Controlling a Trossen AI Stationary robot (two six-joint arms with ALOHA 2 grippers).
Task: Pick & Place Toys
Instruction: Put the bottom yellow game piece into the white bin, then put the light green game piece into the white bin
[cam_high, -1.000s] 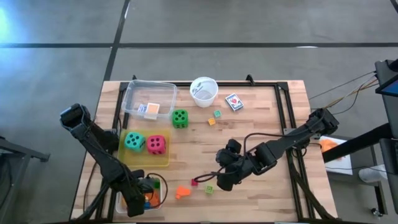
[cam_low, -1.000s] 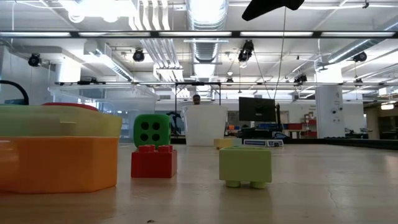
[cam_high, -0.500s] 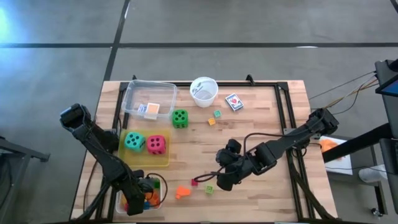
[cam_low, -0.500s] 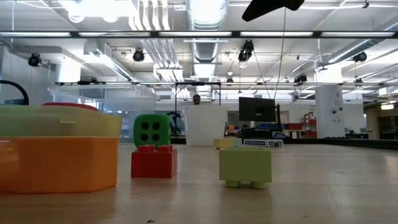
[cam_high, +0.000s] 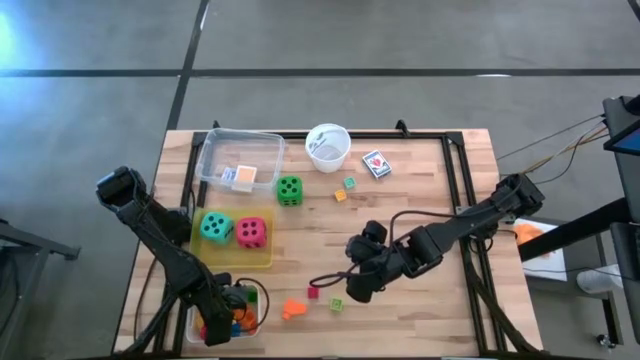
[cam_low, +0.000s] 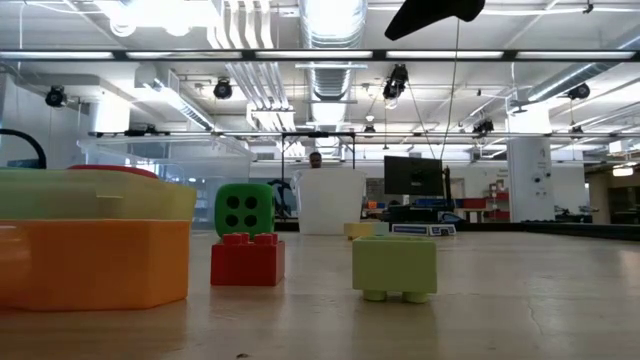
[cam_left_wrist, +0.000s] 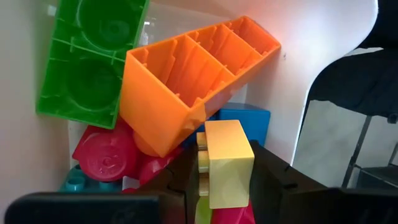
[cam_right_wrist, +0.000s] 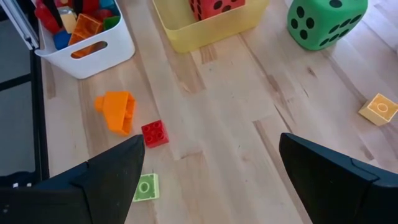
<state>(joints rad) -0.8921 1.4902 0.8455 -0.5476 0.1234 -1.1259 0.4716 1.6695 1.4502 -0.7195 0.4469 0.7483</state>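
your left hand (cam_left_wrist: 227, 186), clamped on a yellow block (cam_left_wrist: 227, 163), hangs over the white tray (cam_high: 195, 322) at the tabletop's front-left corner; right hand (cam_high: 348, 290), fingers apart, hovers near the loose red block (cam_high: 313, 292) and green block (cam_high: 337, 304).

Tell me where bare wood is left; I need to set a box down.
Free: the wooden table's near-right corner, and the strip right of the card pack. Crowded: the left side, with the clear tray, yellow tray and white bin.
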